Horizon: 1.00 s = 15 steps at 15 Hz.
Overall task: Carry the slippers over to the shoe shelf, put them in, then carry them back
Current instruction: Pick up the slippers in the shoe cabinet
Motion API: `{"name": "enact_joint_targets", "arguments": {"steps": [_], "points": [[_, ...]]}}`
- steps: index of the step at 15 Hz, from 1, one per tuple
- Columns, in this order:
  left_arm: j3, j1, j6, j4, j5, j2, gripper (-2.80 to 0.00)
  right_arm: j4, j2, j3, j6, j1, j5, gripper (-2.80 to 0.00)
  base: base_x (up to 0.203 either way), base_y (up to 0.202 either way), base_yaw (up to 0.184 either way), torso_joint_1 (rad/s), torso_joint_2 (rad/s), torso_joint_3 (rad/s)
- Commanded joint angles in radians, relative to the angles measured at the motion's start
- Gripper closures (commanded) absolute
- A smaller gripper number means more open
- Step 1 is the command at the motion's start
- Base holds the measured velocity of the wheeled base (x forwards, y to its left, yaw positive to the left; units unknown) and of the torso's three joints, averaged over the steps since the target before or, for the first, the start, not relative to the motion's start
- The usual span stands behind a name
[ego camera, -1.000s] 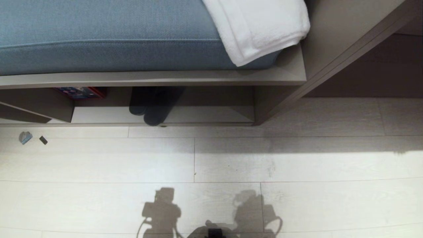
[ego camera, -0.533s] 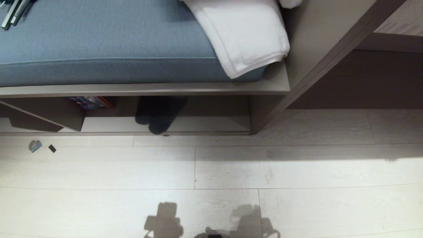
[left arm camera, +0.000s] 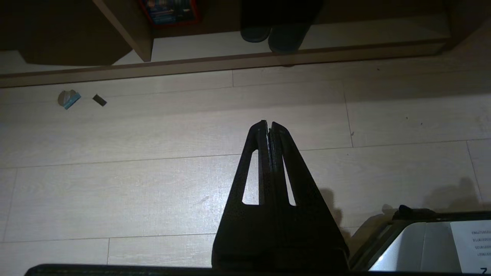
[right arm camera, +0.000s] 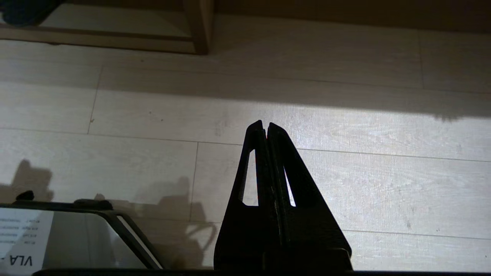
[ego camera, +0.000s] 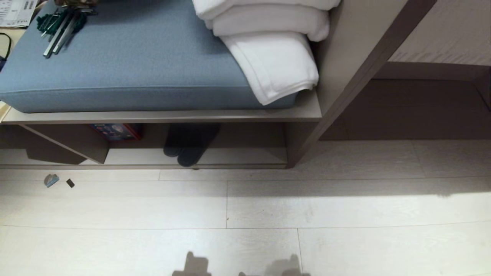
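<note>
Shoe shelf (ego camera: 230, 165), low under the cushioned bench (ego camera: 115, 76): slippers (ego camera: 190, 147) lie inside, so placing looks done, bringing back remains. Left tool (left arm camera: 268, 128) and right tool (right arm camera: 264, 128), pinched together and empty, hang above the floor.

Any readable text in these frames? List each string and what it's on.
"VLA", upside down: white label on the robot's base.
White label on the base, left wrist view: too small to read.
Red box in the shoe shelf: print blurred.
Paper sheet, beside the cushion: unreadable.
</note>
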Motion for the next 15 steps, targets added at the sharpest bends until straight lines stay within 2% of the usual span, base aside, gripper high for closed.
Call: {"name": "enact_joint_targets", "arguments": {"steps": [1,15], "points": [[0.008,0.000,0.000,-0.001,0.000,0.002,0.00,0.000,0.000,0.000,0.001,0.000,0.000,0.00,0.000,0.000,0.000,0.004,0.01,0.203],[0.008,0.000,0.001,-0.001,0.000,0.002,0.00,0.000,0.000,0.000,0.001,0.000,0.000,0.00,0.000,0.000,0.000,0.002,0.00,0.203]]}}
